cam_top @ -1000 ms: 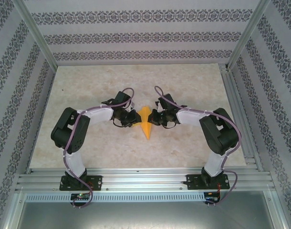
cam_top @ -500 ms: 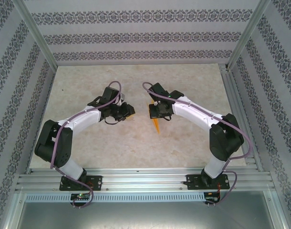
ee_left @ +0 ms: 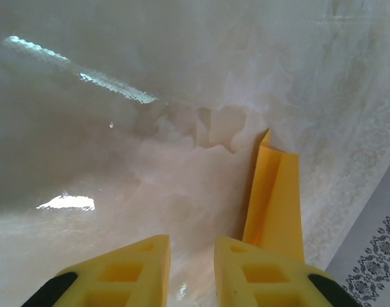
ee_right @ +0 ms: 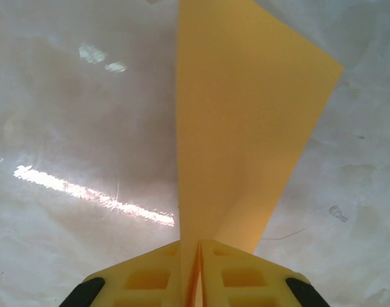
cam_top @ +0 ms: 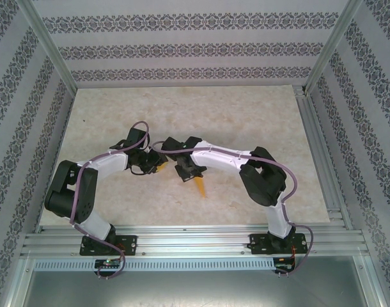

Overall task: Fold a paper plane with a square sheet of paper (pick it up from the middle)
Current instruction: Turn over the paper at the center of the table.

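The paper plane (cam_top: pixel 201 186) is a narrow folded dart of orange-yellow paper with a centre crease. It hangs pointing toward the near edge, just above the table's middle. My right gripper (cam_top: pixel 187 174) is shut on its folded spine. In the right wrist view the plane (ee_right: pixel 240 121) fans out from between the closed fingers of that gripper (ee_right: pixel 199 256). My left gripper (cam_top: pixel 156 166) sits just to the left, a little apart. In the left wrist view this gripper (ee_left: pixel 192 256) stands slightly open with nothing in the gap. The plane (ee_left: pixel 275 198) stands upright to the right of its fingers.
The beige marbled table (cam_top: pixel 246 115) is bounded by aluminium frame rails (cam_top: pixel 316 141) and patterned walls. The right arm reaches across the centre line, so both wrists crowd the left-middle area. Free room lies at the back and right.
The right gripper has carried the plane to the left and nearer the front edge. The left arm has drawn back to the left. The plane is still held edge-up.
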`<state>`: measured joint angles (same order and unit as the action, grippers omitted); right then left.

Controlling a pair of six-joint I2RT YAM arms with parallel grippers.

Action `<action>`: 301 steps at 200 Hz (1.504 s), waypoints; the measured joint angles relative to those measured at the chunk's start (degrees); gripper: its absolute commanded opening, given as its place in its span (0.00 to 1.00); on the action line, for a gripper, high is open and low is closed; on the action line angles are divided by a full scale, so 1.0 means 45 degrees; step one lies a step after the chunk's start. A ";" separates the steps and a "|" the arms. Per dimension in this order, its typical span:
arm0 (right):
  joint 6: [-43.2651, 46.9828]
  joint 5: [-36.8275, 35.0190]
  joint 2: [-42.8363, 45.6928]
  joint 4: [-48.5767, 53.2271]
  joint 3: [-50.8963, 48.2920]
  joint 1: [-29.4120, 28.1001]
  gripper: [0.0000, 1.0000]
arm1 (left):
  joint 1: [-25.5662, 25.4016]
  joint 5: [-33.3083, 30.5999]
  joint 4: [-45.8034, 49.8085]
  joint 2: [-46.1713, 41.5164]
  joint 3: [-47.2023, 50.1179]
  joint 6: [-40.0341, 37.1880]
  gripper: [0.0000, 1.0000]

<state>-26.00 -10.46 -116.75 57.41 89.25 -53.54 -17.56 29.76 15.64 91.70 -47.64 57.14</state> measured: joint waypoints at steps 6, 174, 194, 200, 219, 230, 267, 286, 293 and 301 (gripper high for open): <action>-0.0049 0.0000 0.0000 0.0000 0.0000 -0.0019 0.18 | 0.0000 0.0058 -0.0015 0.0000 -0.0005 0.0000 0.27; 0.0044 0.2220 0.2200 -0.4376 -0.4401 0.0588 0.06 | -0.0952 0.1341 -0.1627 0.1588 -0.1195 0.0763 0.50; 0.0151 0.2404 0.2390 -0.5105 -0.4828 0.0685 0.06 | -0.1059 0.1375 -0.1919 0.1734 -0.1195 0.1214 0.51; 0.0151 0.2419 0.2424 -0.5275 -0.4935 0.0709 0.06 | -0.1073 0.1370 -0.2035 0.1749 -0.1190 0.1341 0.51; 0.0146 0.2497 0.2492 -0.5829 -0.5299 0.0787 0.05 | -0.1098 0.1273 -0.2482 0.1739 -0.1069 0.1729 0.50; 0.0141 0.2599 0.2613 -0.6125 -0.5557 0.0879 0.05 | -0.1103 0.1161 -0.2807 0.1685 -0.0792 0.1982 0.51; 0.0185 0.3094 0.3303 -0.6868 -0.6334 0.1341 0.06 | -0.1103 0.0947 -0.3356 0.1491 -0.0005 0.2613 0.55; 0.0359 0.3157 0.3541 -0.7189 -0.6513 0.1423 0.06 | -0.1103 0.0991 -0.3662 0.1457 0.0039 0.2807 0.57; 0.0408 0.3162 0.3589 -0.7261 -0.6557 0.1428 0.06 | -0.1107 0.1005 -0.3813 0.1438 0.0049 0.2861 0.58; 0.0486 0.3167 0.3643 -0.7329 -0.6596 0.1423 0.05 | -0.1107 0.1069 -0.3978 0.1409 0.0053 0.2939 0.58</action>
<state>-23.81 3.79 -100.36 24.43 59.57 -47.13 -22.55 34.57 -2.26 98.04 -47.40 70.37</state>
